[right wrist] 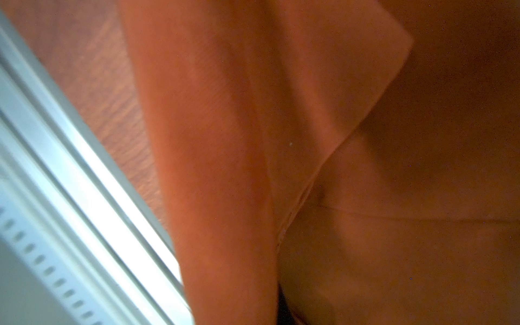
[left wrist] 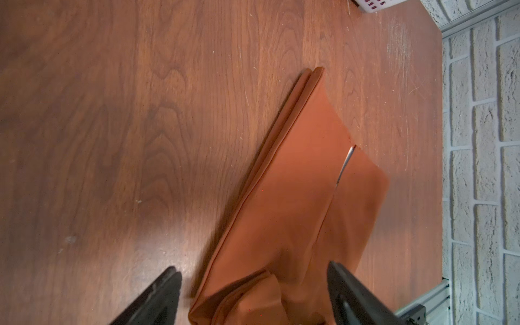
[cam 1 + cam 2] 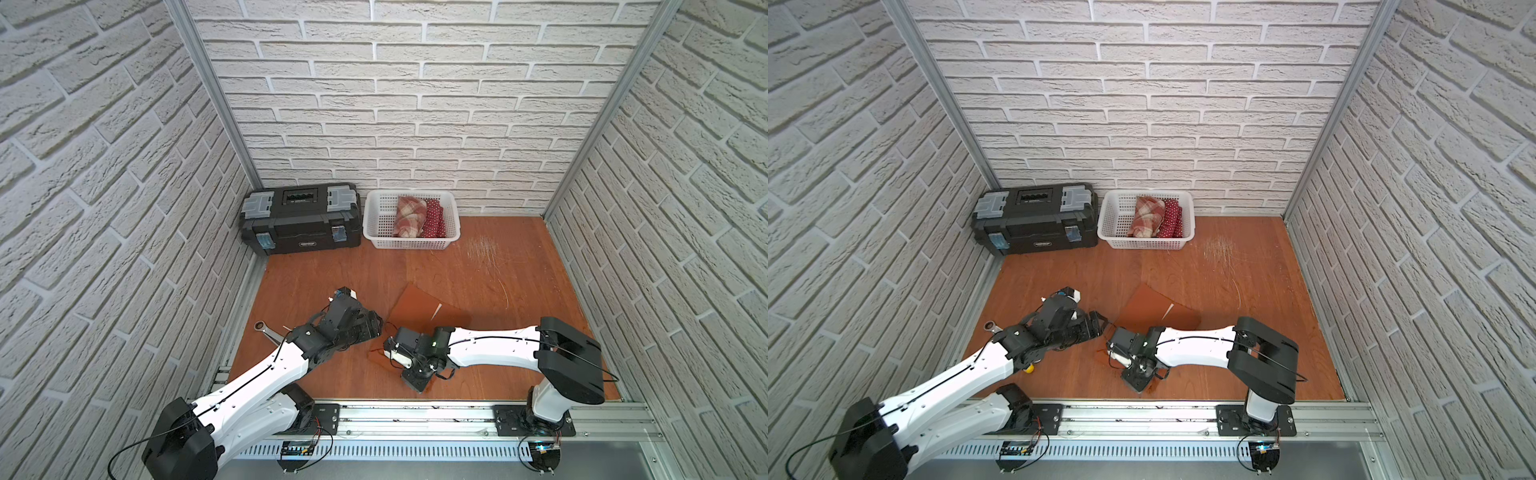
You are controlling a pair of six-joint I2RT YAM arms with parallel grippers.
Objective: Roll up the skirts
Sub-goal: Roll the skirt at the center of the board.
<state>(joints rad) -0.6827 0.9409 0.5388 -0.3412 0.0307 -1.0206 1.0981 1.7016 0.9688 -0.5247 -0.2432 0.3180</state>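
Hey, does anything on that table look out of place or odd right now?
Yes. A metal wrench lies on the table beside the left arm, partly hidden under it; a tool seems stray here. The wood also shows a pale scratched patch near the white basket.

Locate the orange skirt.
In both top views, the orange skirt lies front-centre on the table, its near end between the left gripper and right gripper.
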